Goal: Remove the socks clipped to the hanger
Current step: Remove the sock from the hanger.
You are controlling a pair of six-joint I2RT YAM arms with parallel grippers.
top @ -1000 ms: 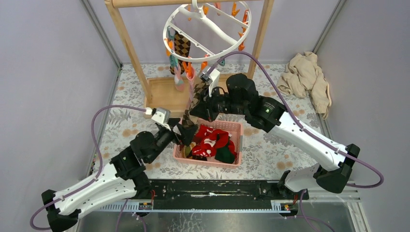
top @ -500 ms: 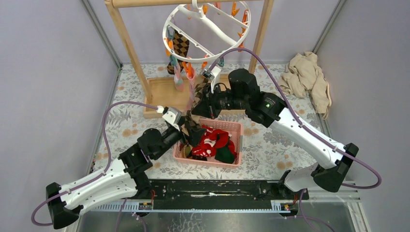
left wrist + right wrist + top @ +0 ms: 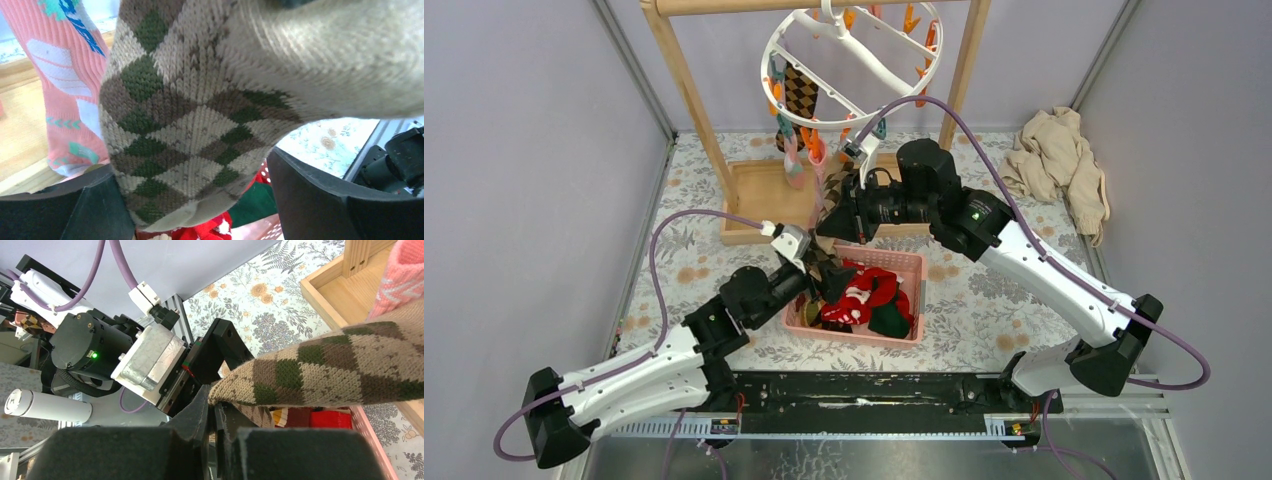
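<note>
Left claw (image 3: pixel 197 200) straddles argyle sock (image 3: pixel 190 115) that right claw (image 3: pixel 212 425) pinches.

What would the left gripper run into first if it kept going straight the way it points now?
The argyle sock: its end already hangs between the open fingers of the left gripper, with the right gripper shut on it. A pink sock hangs behind, left; depth there is unclear.

Round white plastic ring hanger (image 3: pixel 871 60) hangs tilted. Brown-beige argyle knit sock (image 3: pixel 190 115) dangles below, beside pink sock (image 3: pixel 60 75); dark checked sock (image 3: pixel 799 92) clipped at left; red socks (image 3: pixel 859 290) in pink basket (image 3: pixel 894 257).
</note>
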